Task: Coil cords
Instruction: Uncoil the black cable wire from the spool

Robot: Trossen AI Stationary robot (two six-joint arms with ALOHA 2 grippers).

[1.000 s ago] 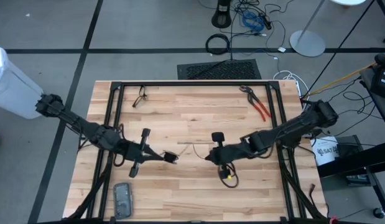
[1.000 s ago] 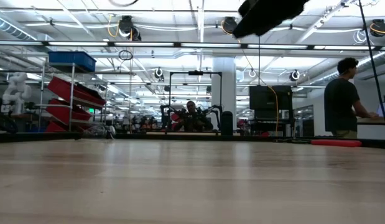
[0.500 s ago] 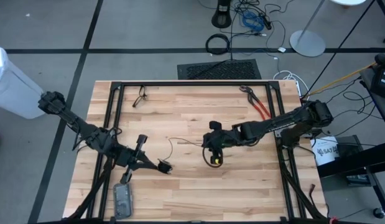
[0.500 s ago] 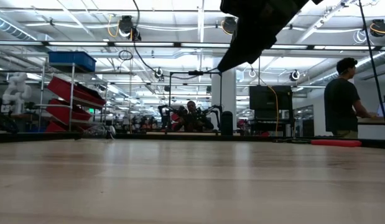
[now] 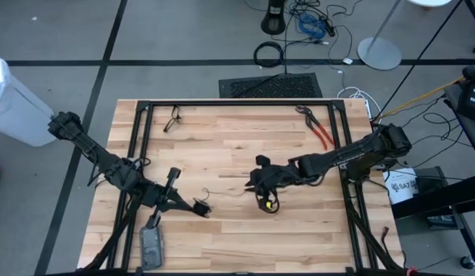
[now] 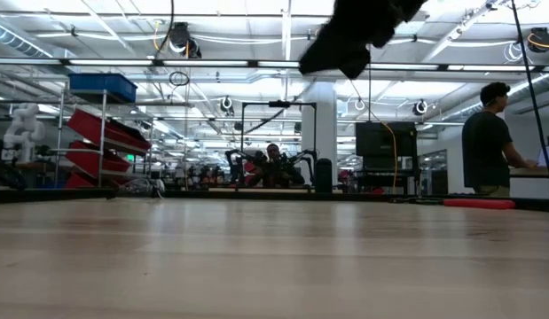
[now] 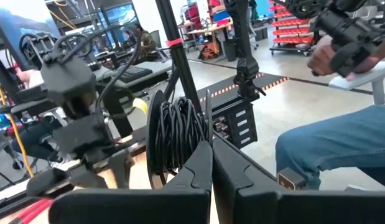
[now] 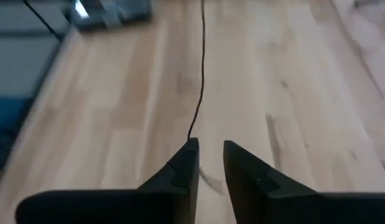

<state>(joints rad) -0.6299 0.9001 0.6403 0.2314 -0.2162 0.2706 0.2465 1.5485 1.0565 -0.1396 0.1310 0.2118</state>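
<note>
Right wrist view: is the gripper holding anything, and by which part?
Cannot be told. The thin black cord runs across the wooden table straight to the right gripper and ends there; whether it is pinched is not visible.

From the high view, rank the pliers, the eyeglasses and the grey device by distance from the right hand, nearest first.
Measured from the right hand:
1. Pliers, at the table's far right edge.
2. Grey device, near-left corner, and eyeglasses, far-left: too close to call.
</note>
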